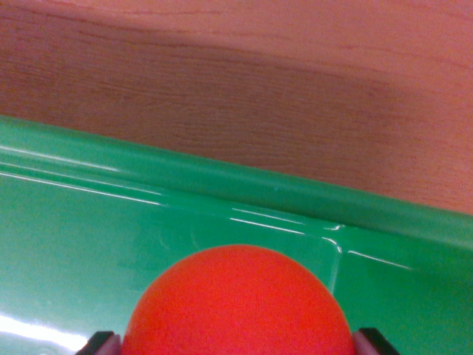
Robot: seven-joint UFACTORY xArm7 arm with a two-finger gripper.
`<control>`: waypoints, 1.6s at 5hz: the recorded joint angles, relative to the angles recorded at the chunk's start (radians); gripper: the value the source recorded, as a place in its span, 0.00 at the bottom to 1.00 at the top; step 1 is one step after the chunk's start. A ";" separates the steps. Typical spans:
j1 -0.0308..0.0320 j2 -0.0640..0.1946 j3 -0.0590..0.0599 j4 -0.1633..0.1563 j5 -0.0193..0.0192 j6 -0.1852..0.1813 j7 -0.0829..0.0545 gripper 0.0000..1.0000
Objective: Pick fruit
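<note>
Wooden tabletop [244,81]: reddish-brown grain, filled the frame from 9 through 12 to 3 o'clock; a broad dark shadow lay across it above the tray's edge.

Green tray [66,244]: glossy plastic, occupied the lower half; its raised rim ran slantwise from 9 o'clock down toward 4 o'clock, with bright glare streaks along the inner wall and a white highlight at 8 o'clock.

Red-orange fruit [236,310]: round, smooth, matte; sat at 6 o'clock over the tray floor, its lower part cut off by the frame.

Gripper [238,343]: only two dark fingertips showed, one at 7 o'clock, one at 5 o'clock, each right against the fruit's flank. The fingers flanked the fruit closely; they were clenched on it.
</note>
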 joint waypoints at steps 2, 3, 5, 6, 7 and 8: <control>0.0013 -0.020 -0.001 0.027 -0.0016 0.047 -0.001 1.00; 0.0013 -0.020 -0.001 0.027 -0.0016 0.047 -0.001 1.00; 0.0025 -0.039 -0.002 0.053 -0.0032 0.092 -0.002 1.00; 0.0037 -0.058 -0.003 0.078 -0.0048 0.136 -0.003 1.00; 0.0037 -0.058 -0.003 0.078 -0.0048 0.136 -0.003 1.00; 0.0048 -0.075 -0.003 0.100 -0.0061 0.174 -0.004 1.00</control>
